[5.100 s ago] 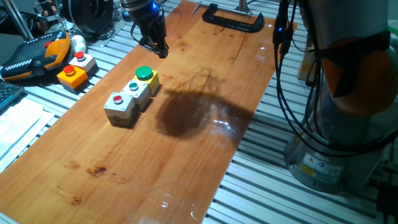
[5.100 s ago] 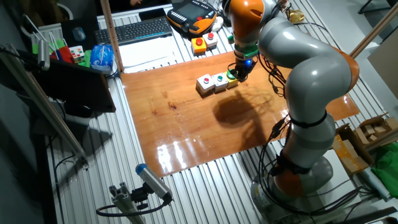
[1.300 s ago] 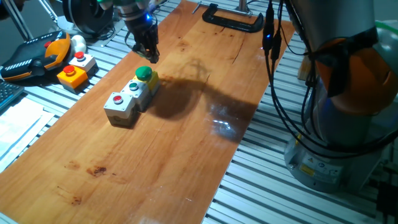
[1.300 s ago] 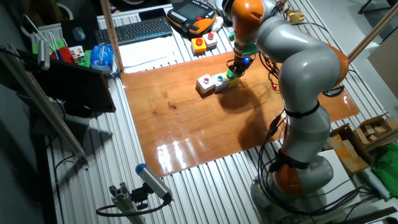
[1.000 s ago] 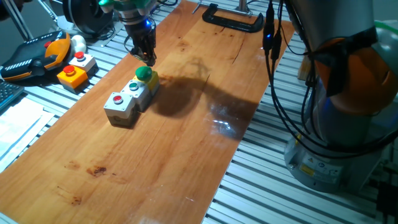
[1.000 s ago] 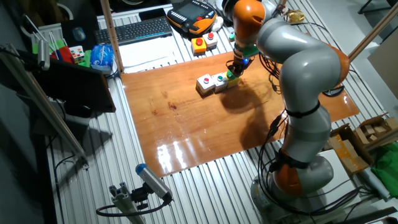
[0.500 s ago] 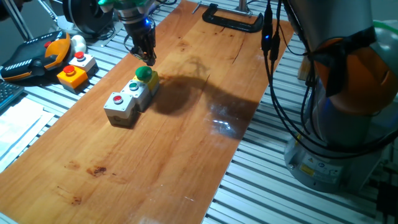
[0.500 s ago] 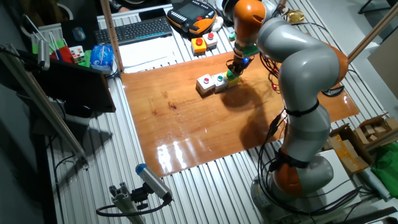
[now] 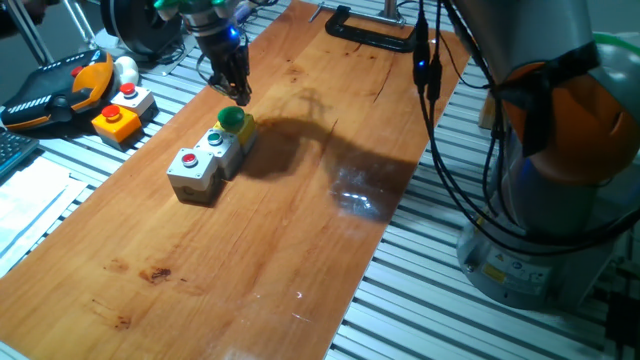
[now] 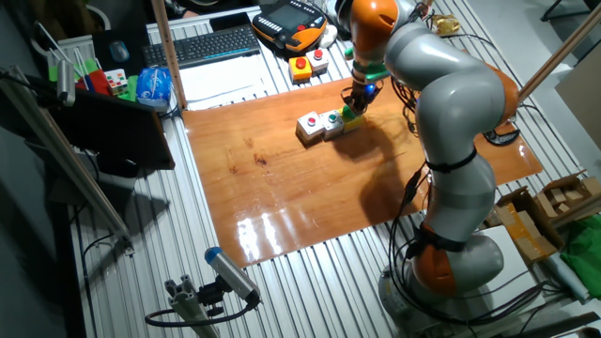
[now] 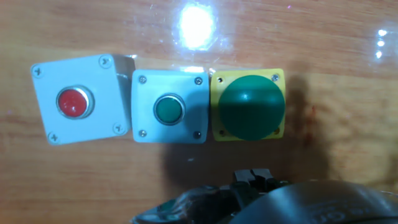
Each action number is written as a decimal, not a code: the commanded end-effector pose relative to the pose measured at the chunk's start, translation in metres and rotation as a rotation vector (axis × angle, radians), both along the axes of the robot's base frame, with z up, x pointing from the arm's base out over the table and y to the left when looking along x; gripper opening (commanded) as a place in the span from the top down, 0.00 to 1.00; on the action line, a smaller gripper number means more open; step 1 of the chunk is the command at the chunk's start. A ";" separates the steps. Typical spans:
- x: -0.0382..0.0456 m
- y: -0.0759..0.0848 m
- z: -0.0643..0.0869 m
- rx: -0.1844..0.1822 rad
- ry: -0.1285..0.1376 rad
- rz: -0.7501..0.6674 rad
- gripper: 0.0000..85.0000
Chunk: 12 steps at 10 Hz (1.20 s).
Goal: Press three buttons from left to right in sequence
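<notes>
Wooden board (image 9: 300, 200) covers the table, and on it stands the row of three buttons (image 9: 212, 152), the boxes joined side by side. In the hand view the grey box with the red button (image 11: 75, 102) is at the left and sits slightly skewed, the grey box with the teal button (image 11: 169, 109) is in the middle, and the yellow box with the big green button (image 11: 251, 107) is at the right. In one fixed view the row runs from the red button (image 9: 189, 159) near the camera to the green button (image 9: 232, 119) farther off.

The gripper (image 9: 232, 88) hangs just above and beyond the green button, at the far end of the row; in the other fixed view the gripper (image 10: 356, 98) is likewise over that end of the row (image 10: 326, 123). It does not touch the green cap. The fingertips are dark and small in both fixed views, and the hand view shows them at its lower edge; the claw is closed.

Off the board to the left lie an orange box (image 9: 117, 121) with a red button and a lone grey box (image 9: 133, 97) beside it. A black clamp (image 9: 373, 33) lies on the board's far end.
</notes>
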<state>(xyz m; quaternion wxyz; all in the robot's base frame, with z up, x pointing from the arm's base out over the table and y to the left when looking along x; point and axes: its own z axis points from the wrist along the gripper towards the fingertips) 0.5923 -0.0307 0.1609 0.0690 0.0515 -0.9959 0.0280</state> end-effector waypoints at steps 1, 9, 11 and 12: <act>0.0000 0.000 0.000 -0.008 -0.006 -0.019 0.99; 0.0360 -0.015 -0.029 -0.003 -0.011 -0.014 0.99; 0.0354 -0.010 -0.034 0.003 -0.011 -0.017 0.99; 0.0384 -0.012 -0.034 0.004 -0.012 -0.017 0.99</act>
